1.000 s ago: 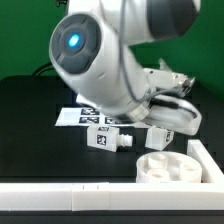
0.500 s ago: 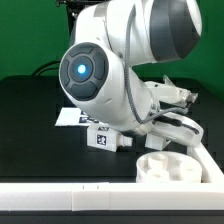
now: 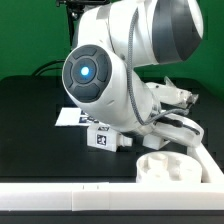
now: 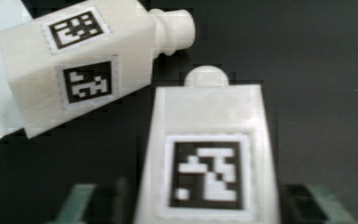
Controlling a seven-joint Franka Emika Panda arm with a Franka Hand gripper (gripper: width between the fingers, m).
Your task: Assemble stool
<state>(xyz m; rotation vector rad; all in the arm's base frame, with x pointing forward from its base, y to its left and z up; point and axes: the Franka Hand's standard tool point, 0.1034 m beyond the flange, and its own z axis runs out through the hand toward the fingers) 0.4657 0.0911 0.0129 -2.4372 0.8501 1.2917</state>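
**A:** Where is the stool?

**B:** In parts on the black table (image 3: 30, 110). In the wrist view one leg (image 4: 202, 150) lies flat with its tag facing up to the camera. Its rounded nub points away from the gripper (image 4: 202, 207).

**A:** And the claw, is it clenched on it?

**B:** I cannot tell. The two dark fingers (image 4: 96, 205) stand one on each side of the leg's near end. Whether they press its sides or only flank it does not show.

**A:** Any other parts?

**B:** A second leg (image 4: 96, 60) lies near the first, set at an angle to it, with two tags showing. A strip of bare table runs between them, so they are apart.

**A:** The seat?

**B:** The round seat (image 3: 150, 172) lies toward the exterior view's right, in front of the arm (image 3: 95, 75). Two legs show there, one just in front of the marker board (image 3: 68, 117), one partly hidden under the gripper.

**A:** Anything nearer?

**B:** A white edge bar (image 3: 60, 192) runs along the front. The gripper shows at the arm's right end in that view.
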